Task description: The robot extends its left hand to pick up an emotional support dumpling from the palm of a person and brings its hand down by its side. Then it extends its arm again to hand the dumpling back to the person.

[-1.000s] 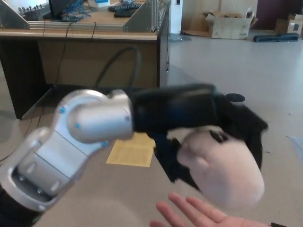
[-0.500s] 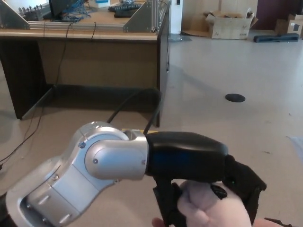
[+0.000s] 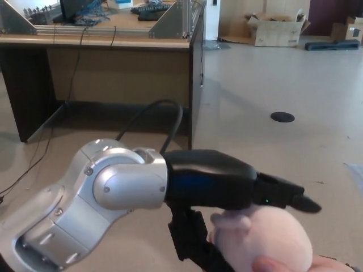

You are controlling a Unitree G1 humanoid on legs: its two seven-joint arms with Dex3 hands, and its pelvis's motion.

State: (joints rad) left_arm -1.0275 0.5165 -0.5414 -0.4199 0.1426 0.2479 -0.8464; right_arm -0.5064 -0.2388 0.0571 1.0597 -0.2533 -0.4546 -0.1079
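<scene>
In the head view, my left arm [image 3: 113,192] reaches in from the lower left. My left hand [image 3: 249,198] is open. Its black fingers [image 3: 286,195] stretch out straight just over the top of the dumpling, and the thumb [image 3: 190,238] hangs at the dumpling's left side. The emotional support dumpling [image 3: 266,238] is a soft, pale pink, rounded plush at the bottom edge. It rests on a person's hand [image 3: 332,264], and one of that person's fingertips [image 3: 265,264] presses against its front. My right hand does not show.
A wooden desk [image 3: 113,62] with metal brackets and cables stands at the back left. A black cable [image 3: 153,110] loops down in front of it. A round black floor cover [image 3: 282,117] lies to the right. A cardboard box [image 3: 275,28] sits far back.
My left arm came down with the dumpling onto the person's palm. The fingers, which were wrapped around the plush, have now straightened and lifted off it. A yellow paper on the floor is now hidden.
</scene>
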